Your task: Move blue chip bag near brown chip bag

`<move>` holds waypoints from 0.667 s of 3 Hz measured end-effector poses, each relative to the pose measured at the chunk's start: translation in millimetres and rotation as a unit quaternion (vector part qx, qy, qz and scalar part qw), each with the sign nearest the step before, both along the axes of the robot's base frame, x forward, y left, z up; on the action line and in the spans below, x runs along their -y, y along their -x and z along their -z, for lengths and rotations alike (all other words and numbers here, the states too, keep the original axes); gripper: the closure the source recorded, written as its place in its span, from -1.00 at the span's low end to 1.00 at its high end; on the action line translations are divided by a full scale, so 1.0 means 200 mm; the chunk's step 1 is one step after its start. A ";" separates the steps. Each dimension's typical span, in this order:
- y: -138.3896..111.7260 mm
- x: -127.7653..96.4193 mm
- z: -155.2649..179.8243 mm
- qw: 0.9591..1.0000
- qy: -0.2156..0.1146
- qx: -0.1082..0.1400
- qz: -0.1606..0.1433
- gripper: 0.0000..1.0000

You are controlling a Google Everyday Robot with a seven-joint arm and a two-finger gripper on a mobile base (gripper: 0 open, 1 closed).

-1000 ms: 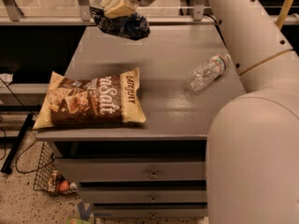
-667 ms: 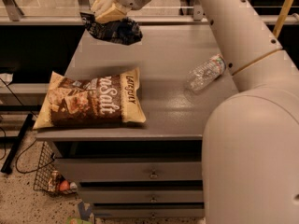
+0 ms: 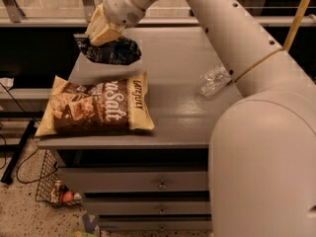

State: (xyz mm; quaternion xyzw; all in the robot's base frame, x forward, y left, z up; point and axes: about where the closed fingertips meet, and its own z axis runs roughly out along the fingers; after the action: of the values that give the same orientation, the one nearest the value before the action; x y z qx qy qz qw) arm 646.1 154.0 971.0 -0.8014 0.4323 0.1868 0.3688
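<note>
Carry step, I judge — the gripper (image 3: 101,31), jaws clamped on the blue bag (image 3: 112,52) hanging just under them above the bench (image 3: 173,83), next needs lowering toward the brown bag (image 3: 96,107) below and nearer than the jaws — then letting go beside it.

Arm (image 3: 232,33) fills the lower right of the frame and runs diagonally up to top centre. Wrist (image 3: 129,1) angled down-left. Gripper (image 3: 100,34) in upper left, pointing down, fingers (image 3: 106,28) clamped on blue bag (image 3: 117,52).
</note>
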 end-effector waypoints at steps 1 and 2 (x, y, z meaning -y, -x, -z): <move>0.00 -0.01 0.01 1.000 -0.001 -0.001 -0.002 0.63; 0.00 -0.03 0.02 1.000 -0.001 -0.002 -0.003 0.16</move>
State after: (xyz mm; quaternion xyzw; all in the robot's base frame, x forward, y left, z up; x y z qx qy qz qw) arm 646.2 159.4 967.4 -0.8022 0.4304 0.1899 0.3677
